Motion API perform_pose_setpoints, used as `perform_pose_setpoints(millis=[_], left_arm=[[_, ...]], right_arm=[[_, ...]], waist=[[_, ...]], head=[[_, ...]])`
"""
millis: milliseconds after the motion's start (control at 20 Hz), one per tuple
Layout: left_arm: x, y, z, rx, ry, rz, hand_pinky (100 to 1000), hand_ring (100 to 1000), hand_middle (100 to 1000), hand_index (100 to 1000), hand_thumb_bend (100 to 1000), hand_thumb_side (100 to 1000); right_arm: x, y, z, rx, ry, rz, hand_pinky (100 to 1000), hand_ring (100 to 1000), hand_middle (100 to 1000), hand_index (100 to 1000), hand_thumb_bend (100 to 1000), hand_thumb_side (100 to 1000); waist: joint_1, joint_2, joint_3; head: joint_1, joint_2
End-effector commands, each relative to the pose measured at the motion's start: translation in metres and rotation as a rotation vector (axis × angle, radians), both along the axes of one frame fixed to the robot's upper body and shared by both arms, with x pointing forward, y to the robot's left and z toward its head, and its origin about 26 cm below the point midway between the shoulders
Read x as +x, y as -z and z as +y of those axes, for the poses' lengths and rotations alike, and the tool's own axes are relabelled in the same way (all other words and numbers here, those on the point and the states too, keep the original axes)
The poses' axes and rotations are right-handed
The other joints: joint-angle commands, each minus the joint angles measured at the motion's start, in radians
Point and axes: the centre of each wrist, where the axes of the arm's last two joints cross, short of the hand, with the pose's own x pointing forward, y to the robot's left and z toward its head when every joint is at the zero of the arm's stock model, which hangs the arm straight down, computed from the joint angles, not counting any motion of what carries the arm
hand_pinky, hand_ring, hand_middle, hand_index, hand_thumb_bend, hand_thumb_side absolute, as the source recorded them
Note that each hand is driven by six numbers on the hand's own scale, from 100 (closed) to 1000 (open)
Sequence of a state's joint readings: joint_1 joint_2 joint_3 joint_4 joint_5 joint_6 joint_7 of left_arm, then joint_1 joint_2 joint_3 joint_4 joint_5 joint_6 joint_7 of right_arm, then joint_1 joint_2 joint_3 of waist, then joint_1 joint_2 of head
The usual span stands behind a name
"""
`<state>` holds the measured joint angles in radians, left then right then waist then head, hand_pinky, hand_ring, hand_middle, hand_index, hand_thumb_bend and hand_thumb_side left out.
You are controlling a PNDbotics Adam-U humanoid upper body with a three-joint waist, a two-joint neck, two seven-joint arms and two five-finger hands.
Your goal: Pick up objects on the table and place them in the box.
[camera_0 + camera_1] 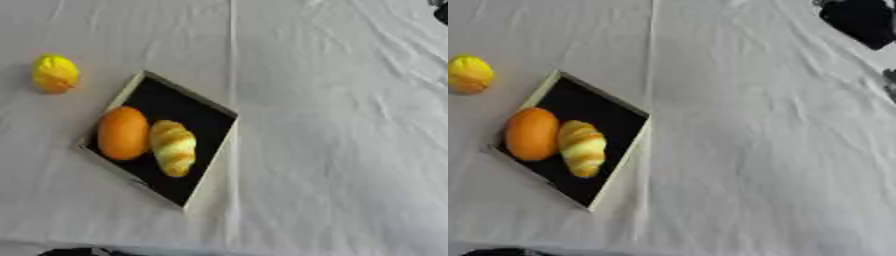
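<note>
A shallow box [213, 107] with a black inside and pale rim lies askew, left of the table's middle. Inside it an orange [122, 132] lies next to a yellow-brown striped bread roll [173, 147], the two side by side. A yellow and orange rounded object [55, 73] rests on the cloth beyond the box's upper left corner, apart from it. My right hand [861, 20] shows only as a black shape in the upper right corner, far from the box. A dark sliver shows at the bottom edge.
A white wrinkled cloth [332, 130] covers the table, with a long crease running down from the top past the box. The right half holds only cloth and my right hand.
</note>
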<state>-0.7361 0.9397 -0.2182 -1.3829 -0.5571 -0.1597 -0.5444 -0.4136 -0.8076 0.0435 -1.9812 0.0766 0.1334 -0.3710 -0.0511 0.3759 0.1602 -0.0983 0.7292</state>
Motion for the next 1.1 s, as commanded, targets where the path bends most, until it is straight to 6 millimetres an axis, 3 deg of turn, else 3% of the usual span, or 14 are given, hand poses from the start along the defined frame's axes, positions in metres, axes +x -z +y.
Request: perform_pose_setpoints(millis=[50,350,650,800,950,1100], left_arm=[[0.008,-0.002,0.001,0.007,-0.013,0.014,875,884,847,908,687,114],[0.026,0.014,-0.006,-0.048,-0.013,0.048,843,859,789,885,586,126],[0.032,0.017,-0.015,-0.120,-0.013,0.017,813,821,740,844,469,112],[0.033,0.016,-0.018,-0.122,-0.040,-0.011,753,729,643,763,270,100],[0.036,0.018,-0.022,-0.104,-0.082,-0.071,653,593,513,639,135,100],[0.041,0.025,-0.026,-0.108,-0.098,-0.102,610,553,470,587,121,100]], right_arm=[[-0.004,-0.010,0.001,-0.004,-0.003,-0.032,868,753,732,830,100,387],[-0.004,-0.009,0.002,0.003,-0.011,-0.028,868,750,729,830,100,399],[-0.003,-0.006,0.004,0.011,-0.014,-0.014,868,748,727,831,100,415],[-0.003,-0.005,0.005,0.013,-0.019,-0.007,868,747,727,831,100,429],[-0.003,-0.004,0.006,0.020,-0.030,-0.002,868,746,725,833,100,444],[-0.002,-0.003,0.006,0.024,-0.039,0.003,868,745,724,833,100,453]], waist=[[0.006,-0.017,-0.002],[0.008,-0.009,-0.010],[0.010,-0.003,-0.013],[0.011,-0.002,-0.015],[0.012,-0.002,-0.015],[0.011,-0.002,-0.017]], head=[[0.005,0.000],[0.008,-0.003],[0.011,-0.008],[0.011,-0.008],[0.012,-0.008],[0.015,-0.009]])
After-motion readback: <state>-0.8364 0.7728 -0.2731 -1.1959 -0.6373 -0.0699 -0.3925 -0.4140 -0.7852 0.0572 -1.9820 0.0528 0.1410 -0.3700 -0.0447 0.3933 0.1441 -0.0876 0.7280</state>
